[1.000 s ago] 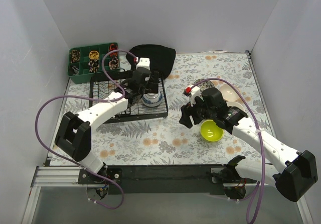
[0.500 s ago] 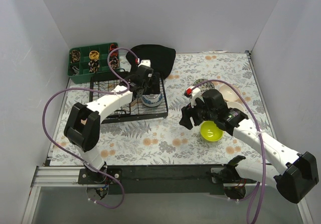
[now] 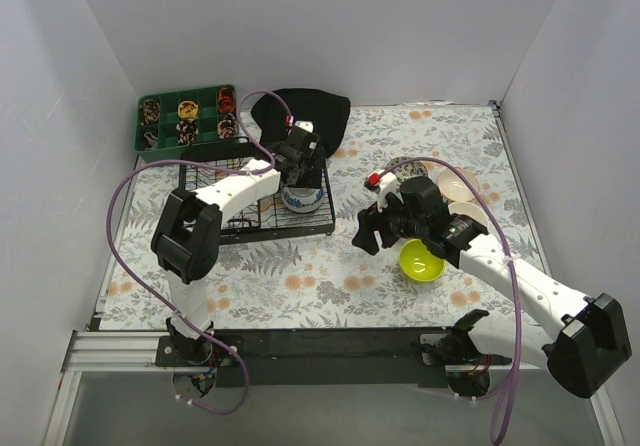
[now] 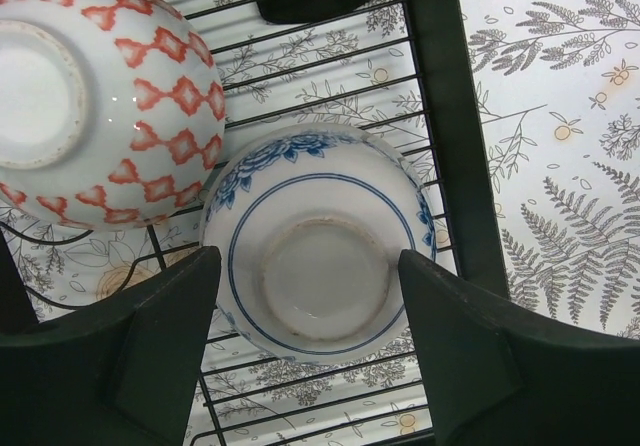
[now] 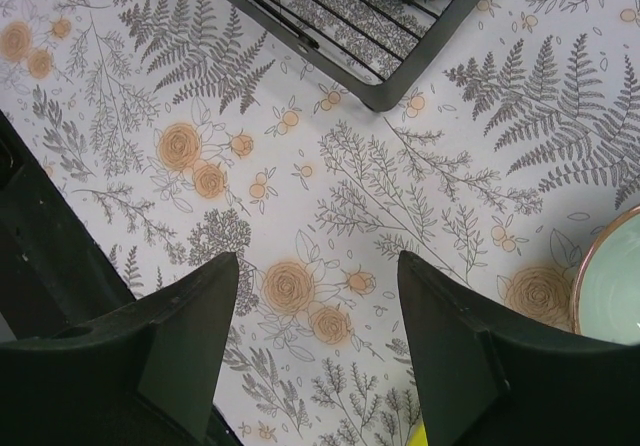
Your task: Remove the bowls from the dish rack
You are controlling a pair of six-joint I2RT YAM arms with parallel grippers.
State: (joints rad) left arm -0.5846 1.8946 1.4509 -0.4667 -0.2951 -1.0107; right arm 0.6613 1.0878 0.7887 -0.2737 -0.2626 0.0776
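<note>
Left wrist, two bowls, one dish rack

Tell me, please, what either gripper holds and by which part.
Right gripper: nothing. The left gripper flanks the upturned blue-patterned bowl at its sides; grip cannot be told.

Noted a tablecloth printed with grey ferns and orange flowers, lying flat from the near edge to the back wall. Saw the same print close up from both wrist views. Found a green compartment tray at the back left corner, close to the left wall. Made out small dark and orange-brown items in several compartments, too small to identify. Spotted a black cloth bunched just right of the tray, near the back wall.
</note>
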